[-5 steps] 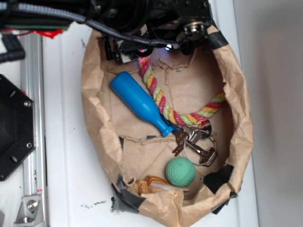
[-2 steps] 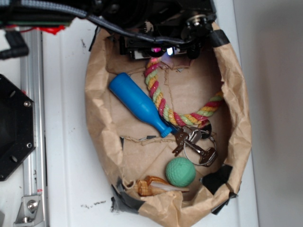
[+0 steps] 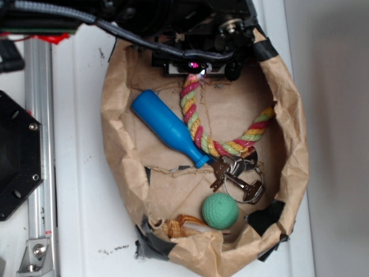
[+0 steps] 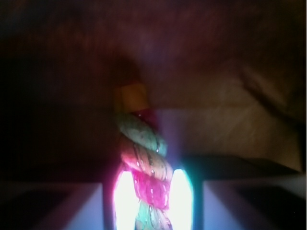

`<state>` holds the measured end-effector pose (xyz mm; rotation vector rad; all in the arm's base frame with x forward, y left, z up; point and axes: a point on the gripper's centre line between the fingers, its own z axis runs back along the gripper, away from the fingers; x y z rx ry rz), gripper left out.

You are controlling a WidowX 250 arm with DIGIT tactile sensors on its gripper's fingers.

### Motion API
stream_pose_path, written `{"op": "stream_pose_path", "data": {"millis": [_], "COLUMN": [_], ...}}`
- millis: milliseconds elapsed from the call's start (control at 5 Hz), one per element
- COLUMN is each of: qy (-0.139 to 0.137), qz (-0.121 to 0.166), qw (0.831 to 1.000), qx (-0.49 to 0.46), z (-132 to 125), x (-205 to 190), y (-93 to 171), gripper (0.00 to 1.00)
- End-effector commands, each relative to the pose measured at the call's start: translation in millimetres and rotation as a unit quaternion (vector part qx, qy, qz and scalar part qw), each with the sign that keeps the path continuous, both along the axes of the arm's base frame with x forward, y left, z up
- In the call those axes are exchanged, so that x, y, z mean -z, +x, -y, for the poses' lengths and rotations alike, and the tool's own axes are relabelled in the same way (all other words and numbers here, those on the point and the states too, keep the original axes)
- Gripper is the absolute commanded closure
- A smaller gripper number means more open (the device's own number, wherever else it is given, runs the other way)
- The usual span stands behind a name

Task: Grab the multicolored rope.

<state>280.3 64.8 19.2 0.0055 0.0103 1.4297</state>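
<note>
The multicolored rope [image 3: 199, 124], twisted red-pink, yellow and green, curves across the floor of a brown paper bag [image 3: 115, 138]. Its upper end runs up into my gripper [image 3: 193, 69] at the top of the bag. In the wrist view the rope [image 4: 144, 158] sits squeezed between the two glowing pads [image 4: 123, 201], its tip pointing away from the camera. The gripper [image 4: 148, 203] is shut on the rope's end. The rope's other end lies at the bag's right wall.
A blue bottle-shaped toy [image 3: 167, 127] lies just left of the rope. A metal key bunch [image 3: 239, 176] sits below the rope's bend, a green ball [image 3: 219, 210] lower down. The bag's crumpled walls ring everything. A black mount [image 3: 17, 156] stands at the left.
The gripper has moved right and a little down over the rope's upper end and closed on it. That end has shifted right with it, and the blue toy has nudged slightly.
</note>
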Motion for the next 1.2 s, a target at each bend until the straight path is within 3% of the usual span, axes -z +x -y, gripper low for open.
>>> {"op": "stream_pose_path", "data": {"millis": [0,200,400,800,1000], "qy": [-0.07,-0.081,-0.095,-0.088,-0.065], "qz": [0.035,0.043,0.068,0.126,0.124], "qw": [0.989,0.981,0.96,0.916,0.903], "qx": [0.123,0.174,0.254,0.372,0.405], "z": [12.6,11.6,13.5,33.2,39.5], "x": [-7.1,-12.5,-36.9,-121.2,-167.2], "y": [-11.1,-10.1,-10.4,-11.0,-8.9], "gripper": [1.0,1.0,1.0,1.0,1.0]}}
